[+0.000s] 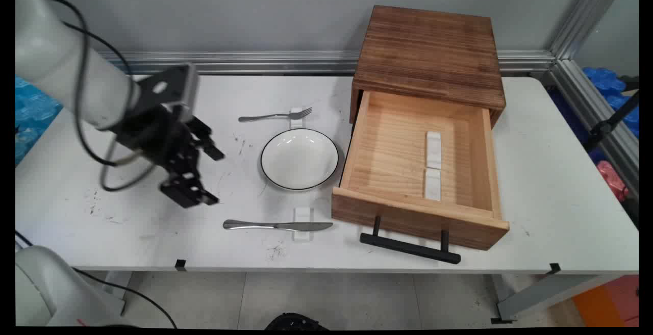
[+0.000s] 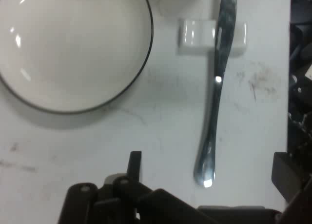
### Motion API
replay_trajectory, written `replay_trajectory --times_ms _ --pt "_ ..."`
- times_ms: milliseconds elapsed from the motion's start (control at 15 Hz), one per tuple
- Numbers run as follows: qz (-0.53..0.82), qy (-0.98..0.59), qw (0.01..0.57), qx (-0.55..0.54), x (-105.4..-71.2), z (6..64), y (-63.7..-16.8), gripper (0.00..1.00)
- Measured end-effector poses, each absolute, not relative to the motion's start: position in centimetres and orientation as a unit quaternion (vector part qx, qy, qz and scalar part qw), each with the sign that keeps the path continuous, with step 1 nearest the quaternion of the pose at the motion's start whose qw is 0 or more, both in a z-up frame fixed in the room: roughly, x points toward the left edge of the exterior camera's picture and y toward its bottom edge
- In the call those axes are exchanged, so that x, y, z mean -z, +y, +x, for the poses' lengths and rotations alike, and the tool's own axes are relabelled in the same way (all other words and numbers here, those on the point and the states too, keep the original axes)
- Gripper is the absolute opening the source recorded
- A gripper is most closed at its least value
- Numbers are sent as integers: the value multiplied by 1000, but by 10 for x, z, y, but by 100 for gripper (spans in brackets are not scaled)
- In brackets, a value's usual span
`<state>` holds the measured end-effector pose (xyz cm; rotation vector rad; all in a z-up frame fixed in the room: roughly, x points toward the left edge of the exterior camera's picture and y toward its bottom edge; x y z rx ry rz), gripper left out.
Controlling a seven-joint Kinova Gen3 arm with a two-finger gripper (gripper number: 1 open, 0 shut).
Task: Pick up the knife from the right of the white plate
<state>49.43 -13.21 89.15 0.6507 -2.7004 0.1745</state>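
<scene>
Nearest the camera, low in the frame, the knife (image 1: 277, 226) lay flat on the counter (image 1: 561, 207) with its blade across a small white rest (image 1: 303, 216), handle pointing toward the picture's left.

From my remote seat I read the scene from the left. At left of centre the gripper (image 1: 209, 176) hung above the counter, empty, its two fingers spread wide apart, tilted toward the middle of the frame and touching nothing. In the hand view the knife handle (image 2: 209, 151) ran up the right of the picture, close ahead of the gripper, with the white bowl (image 2: 68, 48) at upper left.

Moving right, the fork (image 1: 275, 116) sat on its own little rest just above the black-rimmed bowl, which stood between fork and knife. Further right the wooden drawer box (image 1: 428, 52) stood with its drawer (image 1: 408, 166) pulled fully open; two small white blocks (image 1: 433, 165) lay end to end inside, and a black bar handle jutted toward the lower edge.

My worry was the knife: thin, glossy and flat on the surface, it could slide or pivot off its rest if one finger met it first. A low sweep to the right could also nudge the bowl, and the protruding drawer front stood close to the knife's tip.
</scene>
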Motion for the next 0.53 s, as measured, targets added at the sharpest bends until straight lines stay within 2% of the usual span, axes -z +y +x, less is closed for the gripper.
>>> replay_trajectory --times_ms 533 --pt "212 -959 181 -46 -829 443 -155 100"
